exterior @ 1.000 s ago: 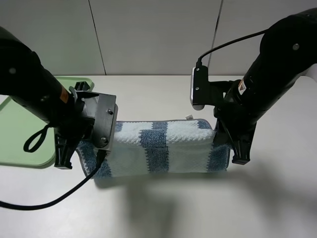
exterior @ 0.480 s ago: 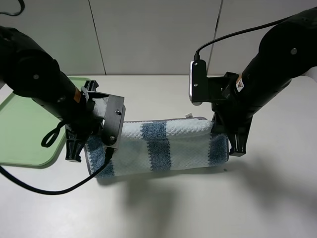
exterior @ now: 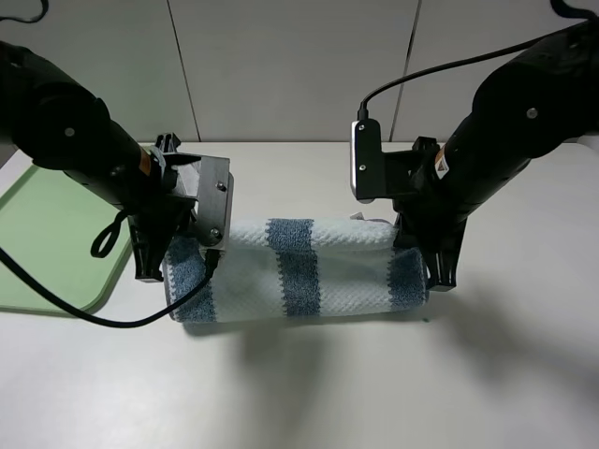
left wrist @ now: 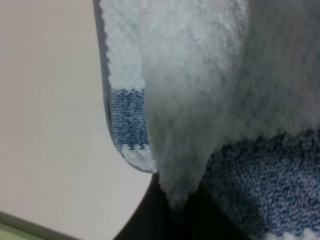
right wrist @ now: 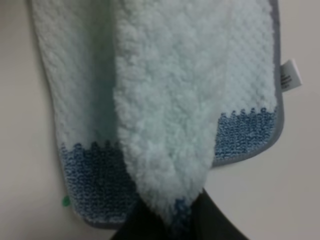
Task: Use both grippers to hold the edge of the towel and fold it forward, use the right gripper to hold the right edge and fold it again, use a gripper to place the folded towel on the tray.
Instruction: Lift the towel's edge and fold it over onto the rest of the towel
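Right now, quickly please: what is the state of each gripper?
The left gripper is closed, pinching the left end of the towel.
The right gripper is closed, pinching the towel's right end.

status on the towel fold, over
Left tool and right tool both shut on towel edge. Edge raised mid-fold, lower layer on table. Tray at left; nothing seen blocking.
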You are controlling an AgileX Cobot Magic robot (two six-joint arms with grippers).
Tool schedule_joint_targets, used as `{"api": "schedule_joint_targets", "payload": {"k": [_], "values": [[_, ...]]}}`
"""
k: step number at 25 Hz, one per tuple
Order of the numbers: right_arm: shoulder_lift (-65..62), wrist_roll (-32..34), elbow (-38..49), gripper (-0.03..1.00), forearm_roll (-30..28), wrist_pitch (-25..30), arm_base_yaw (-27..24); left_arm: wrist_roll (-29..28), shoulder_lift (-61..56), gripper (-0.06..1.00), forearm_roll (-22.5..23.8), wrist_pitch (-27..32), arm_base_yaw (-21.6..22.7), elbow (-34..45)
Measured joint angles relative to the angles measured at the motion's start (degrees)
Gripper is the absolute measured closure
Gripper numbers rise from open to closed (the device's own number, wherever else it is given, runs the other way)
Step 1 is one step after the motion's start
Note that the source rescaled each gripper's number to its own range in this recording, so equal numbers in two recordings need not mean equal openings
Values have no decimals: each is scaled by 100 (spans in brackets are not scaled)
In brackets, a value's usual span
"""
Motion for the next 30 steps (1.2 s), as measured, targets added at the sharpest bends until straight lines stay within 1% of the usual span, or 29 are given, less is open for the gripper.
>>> {"api": "schedule_joint_targets", "payload": {"k": [6, 14, 15, 16, 17, 18, 19, 20, 21, 22, 23, 24, 26, 30], "values": [[76, 0, 0, 97, -153, -202, 0, -10, 83, 94, 44, -219, 11, 0], [76, 0, 0, 97, -194, -264, -5, -10, 255, 94, 55, -497, 19, 0], [76, 0, 0, 97, -202, -306, -10, -10, 261, 93, 55, -559, 19, 0], [76, 2, 0, 95, -207, -321, -17, -10, 261, 90, 55, -604, 19, 0], [76, 23, 0, 85, -207, -328, -17, -10, 261, 85, 55, -632, 21, 0], [76, 66, 0, 67, -207, -328, -17, -10, 261, 76, 55, -653, 25, 0], [76, 149, 6, 42, -207, -346, -17, -27, 261, 63, 55, -674, 25, 0], [76, 227, 6, 26, -264, -379, -17, -81, 261, 50, 55, -695, 30, 0], [76, 340, 6, 14, -347, -463, -17, -142, 261, 34, 55, -742, 27, 0], [76, 459, 6, 7, -474, -543, -17, -198, 261, 19, 55, -800, 27, 0], [76, 544, 6, 3, -605, -596, -17, -234, 261, 10, 55, -879, 27, 0], [76, 647, 6, 1, -711, -634, -17, -262, 261, 5, 55, -986, 27, 0], [76, 805, 6, -2, -861, -645, -17, -265, 261, -2, 55, -1157, 27, 0], [76, 883, 6, -3, -962, -645, -17, -267, 261, -5, 55, -1235, 27, 0]]}}
